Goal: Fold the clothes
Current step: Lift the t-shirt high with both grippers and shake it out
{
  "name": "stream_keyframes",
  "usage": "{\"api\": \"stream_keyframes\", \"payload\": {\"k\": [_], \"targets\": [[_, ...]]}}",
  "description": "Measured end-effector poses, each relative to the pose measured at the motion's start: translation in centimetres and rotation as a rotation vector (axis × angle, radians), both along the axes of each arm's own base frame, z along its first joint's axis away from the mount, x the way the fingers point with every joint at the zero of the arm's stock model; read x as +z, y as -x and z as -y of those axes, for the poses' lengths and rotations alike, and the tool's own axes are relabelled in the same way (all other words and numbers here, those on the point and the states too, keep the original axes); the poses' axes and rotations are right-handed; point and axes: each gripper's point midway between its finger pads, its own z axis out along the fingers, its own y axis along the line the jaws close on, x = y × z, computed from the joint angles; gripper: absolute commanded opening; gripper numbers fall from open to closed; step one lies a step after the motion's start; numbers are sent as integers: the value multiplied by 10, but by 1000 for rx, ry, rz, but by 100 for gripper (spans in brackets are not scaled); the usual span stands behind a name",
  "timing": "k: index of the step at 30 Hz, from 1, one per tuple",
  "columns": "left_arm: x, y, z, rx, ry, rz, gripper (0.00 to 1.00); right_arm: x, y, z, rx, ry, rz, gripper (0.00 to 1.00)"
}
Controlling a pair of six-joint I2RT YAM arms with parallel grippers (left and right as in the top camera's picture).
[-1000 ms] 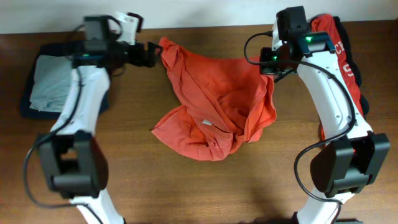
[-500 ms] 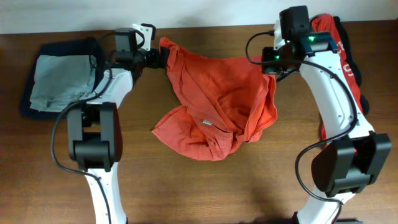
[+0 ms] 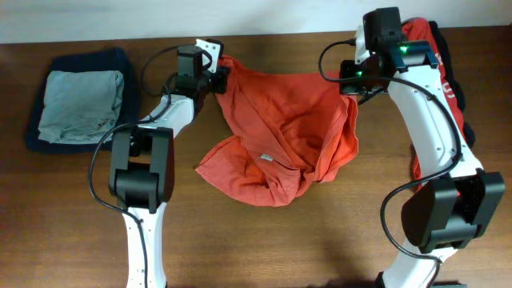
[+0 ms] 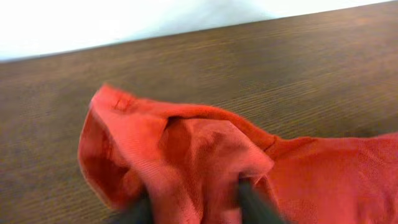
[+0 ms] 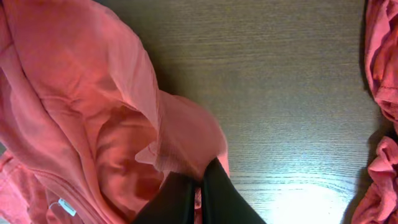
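Between your left fingers (image 4: 255,202) sits a bunched fold of the red-orange T-shirt (image 3: 280,136), with its hemmed corner poking out past the tips. Your left gripper (image 4: 198,202) is closing around that wad, but the pads are blurred, so I cannot tell how much cloth they really have. Your right gripper (image 5: 200,177) is pinched tight, fingers together, on the opposite edge of the same shirt. The cloth drapes away to one side of its tips, with bare table (image 5: 292,93) on the other. Between the two grips the shirt lies crumpled and doubled over itself, label (image 3: 266,158) showing

Watch for these. If the left fingers have caught more than one layer, spreading your arms would likely raise a twisted lump rather than a flat panel. A shallow bite on either side may slip once the cloth goes taut. Just outside your right fingers lie more red garments (image 3: 448,88), near enough to snag on a wide swing. The folded grey-blue garment (image 3: 80,104) lies well outside your left fingers, so the risk there looks smaller
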Motion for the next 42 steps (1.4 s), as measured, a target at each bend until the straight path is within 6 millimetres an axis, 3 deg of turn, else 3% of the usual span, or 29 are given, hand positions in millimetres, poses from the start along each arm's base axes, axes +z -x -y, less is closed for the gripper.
{"api": "stream_keyframes", "payload": {"k": [8, 13, 16, 20, 23, 26, 29, 33, 35, 39, 42], "targets": [[2, -6, -11, 63, 11, -20, 1, 0, -1, 3, -4, 11, 5, 4], [34, -12, -24, 112, -1, -13, 1, 3, -6, 3, -5, 9, 27, 4], [78, -10, -41, 150, -18, 3, 1, 5, -7, 5, -10, 8, 31, 4], [177, -3, -63, 180, -35, 120, 1, 23, -4, 12, -19, -4, 31, 4], [263, 17, -78, 187, -50, 244, 1, 51, 1, 19, -22, -1, 53, 4], [341, 50, -89, 185, -81, 373, 1, 90, 8, 23, -1, 11, 103, 4], [391, 80, -96, 180, -111, 460, 1, 132, 18, 23, 26, 23, 174, 4], [422, 107, -102, 190, -143, 511, 1, 182, 37, 23, 59, 42, 268, 4], [426, 110, -107, 201, -155, 518, 1, 204, 47, 23, 74, 53, 310, 4], [424, 110, -122, 233, -175, 505, 1, 228, 67, 24, 94, 68, 349, 4], [432, 117, -129, 249, -181, 519, 1, 247, 82, 24, 102, 76, 392, 4]]}}
